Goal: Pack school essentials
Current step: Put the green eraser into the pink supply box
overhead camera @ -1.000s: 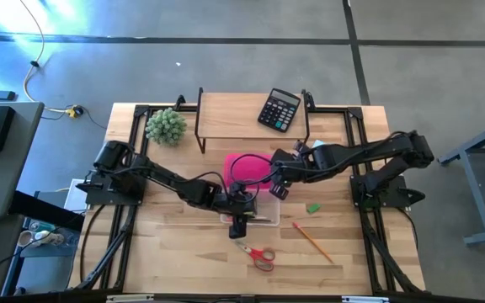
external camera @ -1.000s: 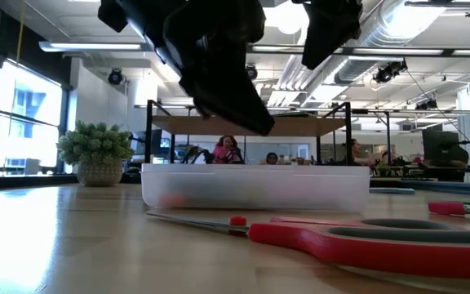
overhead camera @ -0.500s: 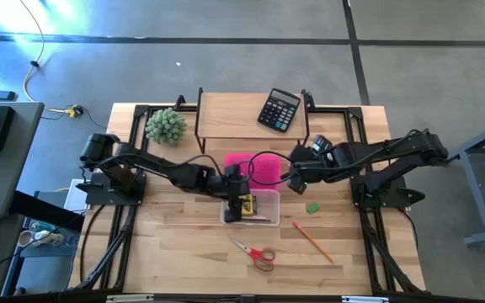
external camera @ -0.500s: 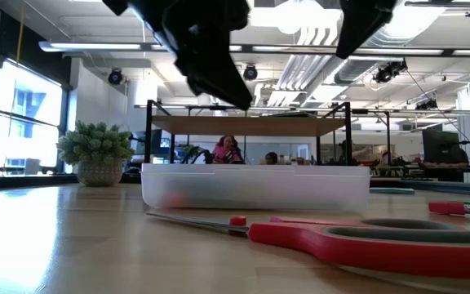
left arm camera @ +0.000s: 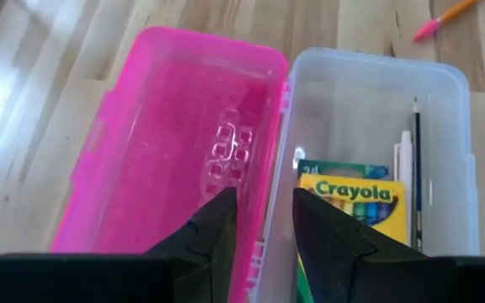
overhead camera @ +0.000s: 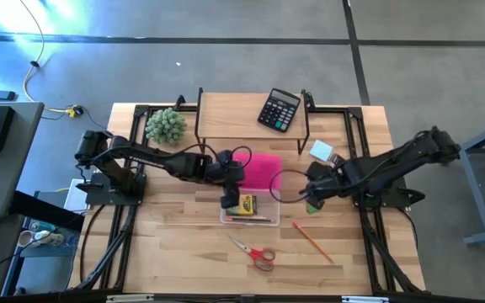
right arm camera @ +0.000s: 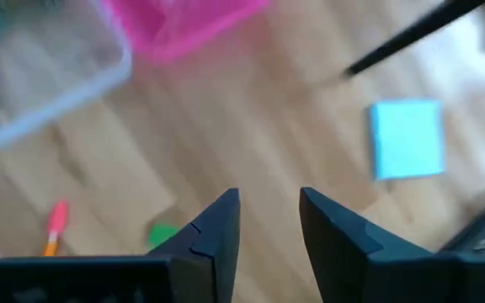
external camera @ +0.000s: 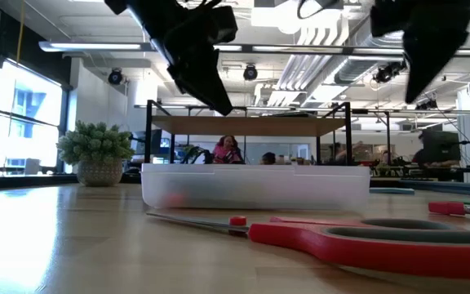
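A clear box [overhead camera: 251, 209] lies open at mid-table, its pink lid [overhead camera: 262, 168] folded back toward the far side. Inside lie a yellow-green crayon box [left arm camera: 349, 195] and a thin pale stick [left arm camera: 405, 181]. My left gripper [left arm camera: 264, 229] hangs open above the hinge between lid and box, touching nothing. My right gripper [right arm camera: 268, 223] is open over bare wood, high above the table, with the tiny green eraser [overhead camera: 312, 205] off to one side. The light-blue notepad [overhead camera: 321, 151], the orange pencil [overhead camera: 312, 241] and the red-handled scissors [overhead camera: 256, 252] lie flat on the table.
A black calculator [overhead camera: 279, 109] sits on the raised shelf [overhead camera: 234, 114] at the far side, with a fuzzy green plant [overhead camera: 166, 126] to its left. Bare wood lies left of the box and along the near edge.
My left gripper has drawn back from the box's near side toward the far edge and risen, uncovering the crayon box. My right gripper has swung from over the pink lid toward the table's right and near edges, sinking a little but staying high above the table and uncovering the notepad.
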